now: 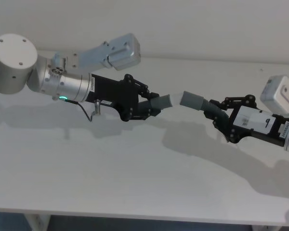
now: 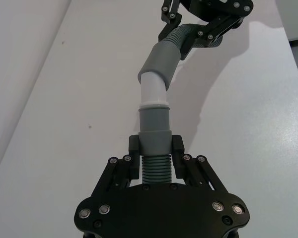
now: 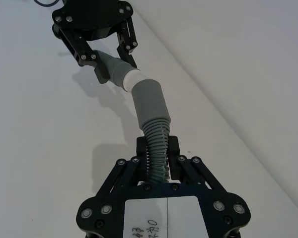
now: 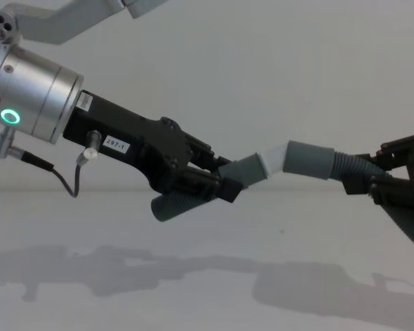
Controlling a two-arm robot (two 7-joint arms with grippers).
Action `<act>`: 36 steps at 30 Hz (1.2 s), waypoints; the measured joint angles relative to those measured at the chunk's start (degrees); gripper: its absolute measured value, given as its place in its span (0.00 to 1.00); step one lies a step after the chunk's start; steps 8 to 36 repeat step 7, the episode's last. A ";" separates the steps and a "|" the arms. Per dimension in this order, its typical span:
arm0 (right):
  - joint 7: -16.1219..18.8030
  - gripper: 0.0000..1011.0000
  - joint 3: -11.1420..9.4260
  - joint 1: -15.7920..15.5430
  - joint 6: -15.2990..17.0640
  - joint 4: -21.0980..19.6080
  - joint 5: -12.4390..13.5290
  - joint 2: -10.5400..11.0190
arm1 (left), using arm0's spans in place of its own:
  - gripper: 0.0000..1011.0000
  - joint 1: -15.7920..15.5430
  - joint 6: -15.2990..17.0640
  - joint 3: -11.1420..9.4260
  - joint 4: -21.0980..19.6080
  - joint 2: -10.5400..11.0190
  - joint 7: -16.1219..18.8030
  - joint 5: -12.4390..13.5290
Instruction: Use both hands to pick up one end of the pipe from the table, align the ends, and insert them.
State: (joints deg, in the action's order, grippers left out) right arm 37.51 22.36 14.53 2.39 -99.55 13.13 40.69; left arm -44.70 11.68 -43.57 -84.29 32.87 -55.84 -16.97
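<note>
above the white table: left gripper clamped on the pale-tipped pipe piece; right gripper clamped on the ribbed socket piece (tip at the socket mouth).

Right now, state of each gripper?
Left gripper: shut on the pale-tipped pipe piece, held above the table.
Right gripper: shut on the socket pipe piece, also lifted.

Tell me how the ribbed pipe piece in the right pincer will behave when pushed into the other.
The ribbed pipe piece probably flexes: its corrugated part already curves. Its smooth socket looks stiffer. The right pincer grips the ribs, so slipping seems unlikely.
</note>
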 joint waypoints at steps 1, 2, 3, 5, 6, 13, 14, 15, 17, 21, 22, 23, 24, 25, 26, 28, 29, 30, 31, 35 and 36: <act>0.00 0.23 0.00 0.00 0.00 0.00 0.00 0.00 | 0.37 0.00 0.01 -0.01 -0.01 0.02 0.02 0.01; -0.01 0.23 0.01 0.01 -0.02 -0.01 -0.04 0.03 | 0.37 -0.01 0.05 -0.01 -0.02 0.04 0.05 0.04; -0.01 0.23 0.02 0.01 -0.03 -0.01 -0.06 0.04 | 0.37 -0.01 0.06 -0.02 -0.02 0.05 0.07 0.05; -0.03 0.23 0.03 0.03 -0.05 -0.03 -0.11 0.08 | 0.37 -0.03 0.10 -0.03 -0.03 0.07 0.11 0.07; -0.03 0.23 0.04 0.04 -0.07 -0.04 -0.13 0.11 | 0.37 -0.03 0.11 -0.04 -0.04 0.08 0.12 0.08; -0.03 0.23 0.04 0.04 -0.07 -0.04 -0.13 0.11 | 0.37 -0.04 0.13 -0.05 -0.05 0.09 0.15 0.09; -0.03 0.23 0.04 0.04 -0.07 -0.04 -0.13 0.11 | 0.37 -0.04 0.13 -0.05 -0.05 0.09 0.15 0.09; -0.03 0.23 0.04 0.04 -0.07 -0.04 -0.13 0.11 | 0.37 -0.04 0.13 -0.05 -0.05 0.09 0.15 0.09; -0.03 0.23 0.04 0.04 -0.07 -0.04 -0.13 0.11 | 0.37 -0.04 0.13 -0.05 -0.05 0.09 0.15 0.09; -0.03 0.23 0.04 0.04 -0.07 -0.04 -0.13 0.11 | 0.37 -0.04 0.13 -0.05 -0.05 0.09 0.15 0.09; -0.03 0.23 0.04 0.04 -0.07 -0.04 -0.13 0.11 | 0.37 -0.04 0.13 -0.05 -0.05 0.09 0.15 0.09; -0.03 0.23 0.04 0.04 -0.07 -0.04 -0.13 0.11 | 0.37 -0.04 0.13 -0.05 -0.05 0.09 0.15 0.09; -0.03 0.23 0.04 0.04 -0.07 -0.04 -0.13 0.11 | 0.37 -0.04 0.13 -0.05 -0.05 0.09 0.15 0.09; -0.03 0.23 0.04 0.04 -0.07 -0.04 -0.13 0.11 | 0.37 -0.04 0.13 -0.05 -0.05 0.09 0.15 0.09; -0.03 0.23 0.04 0.04 -0.07 -0.04 -0.13 0.11 | 0.37 -0.04 0.13 -0.05 -0.05 0.09 0.15 0.09; -0.03 0.23 0.04 0.04 -0.07 -0.04 -0.13 0.11 | 0.37 -0.04 0.13 -0.05 -0.05 0.09 0.15 0.09; -0.03 0.23 0.04 0.04 -0.07 -0.04 -0.13 0.11 | 0.37 -0.04 0.13 -0.05 -0.05 0.09 0.15 0.09; -0.03 0.23 0.04 0.04 -0.07 -0.04 -0.13 0.11 | 0.37 -0.04 0.13 -0.05 -0.05 0.09 0.15 0.09; -0.03 0.23 0.04 0.04 -0.07 -0.04 -0.13 0.11 | 0.37 -0.04 0.13 -0.05 -0.05 0.09 0.15 0.09; -0.03 0.23 0.04 0.04 -0.07 -0.04 -0.13 0.11 | 0.37 -0.04 0.13 -0.05 -0.05 0.09 0.15 0.09; -0.03 0.23 0.04 0.04 -0.07 -0.04 -0.13 0.11 | 0.37 -0.04 0.13 -0.05 -0.05 0.09 0.15 0.09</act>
